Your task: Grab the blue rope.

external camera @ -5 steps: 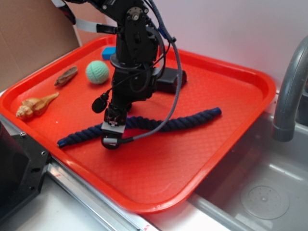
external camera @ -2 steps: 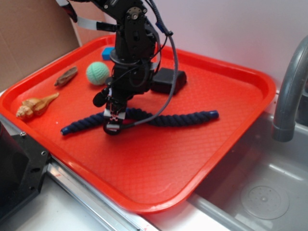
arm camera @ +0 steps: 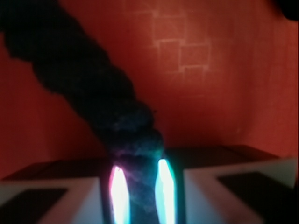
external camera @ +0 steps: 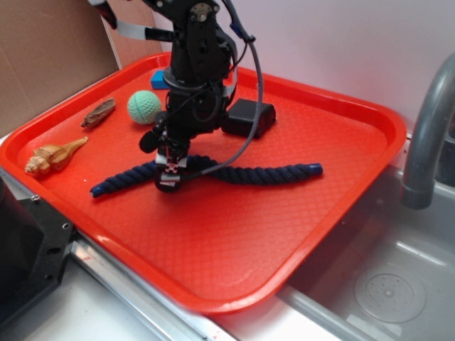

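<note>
The red tray (external camera: pixel 341 206) is what my load lies on, and the biggest risk sits there: the blue rope (external camera: pixel 263 174) stretches across the tray's middle, and I hold it well left of its midpoint, so if I lift, the long right-hand run will likely hang heavier and drag the strands sideways out of my grip. My claw (external camera: pixel 168 183) is pinched on the rope; the wrist view shows the dark twist wedged between my two lit pads (arm camera: pixel 120 196), with tray showing beyond. The twisted lay is soft and squashy, so I judge the pinch could slacken as the strands compress or roll. The trailing ends might also sweep the black box (external camera: pixel 245 117) just behind me, less likely the green ball (external camera: pixel 144 106). The seashell (external camera: pixel 53 156) and the brown piece (external camera: pixel 98 111) lie well apart to the left. As for what I cannot make out: my own arm hides the rope right at the grip in the outside view, the wrist picture is dark and blurred, and the small blue block (external camera: pixel 159 79) is mostly covered by my arm.
</note>
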`<action>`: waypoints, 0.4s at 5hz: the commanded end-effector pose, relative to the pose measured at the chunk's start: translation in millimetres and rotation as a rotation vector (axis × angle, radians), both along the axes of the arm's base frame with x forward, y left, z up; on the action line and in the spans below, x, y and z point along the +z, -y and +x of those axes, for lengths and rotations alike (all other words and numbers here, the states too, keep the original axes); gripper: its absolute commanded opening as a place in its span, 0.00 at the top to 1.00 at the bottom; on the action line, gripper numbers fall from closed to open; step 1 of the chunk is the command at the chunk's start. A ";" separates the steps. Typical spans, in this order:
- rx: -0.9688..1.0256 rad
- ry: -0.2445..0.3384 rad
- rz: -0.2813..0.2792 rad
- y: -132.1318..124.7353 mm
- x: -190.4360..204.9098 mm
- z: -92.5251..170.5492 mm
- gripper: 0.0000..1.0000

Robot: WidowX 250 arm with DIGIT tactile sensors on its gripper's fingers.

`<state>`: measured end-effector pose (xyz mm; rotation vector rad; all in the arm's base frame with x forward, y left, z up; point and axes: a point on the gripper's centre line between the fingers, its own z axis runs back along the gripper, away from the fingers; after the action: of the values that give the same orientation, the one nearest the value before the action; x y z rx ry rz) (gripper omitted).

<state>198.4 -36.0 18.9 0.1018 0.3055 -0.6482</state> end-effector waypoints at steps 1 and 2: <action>0.268 0.278 -0.210 9.9 110.7 4.6 1.00; 0.344 0.313 -0.171 4.2 160.3 -12.0 1.00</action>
<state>195.5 -32.2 169.4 -0.0185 0.0168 -0.3091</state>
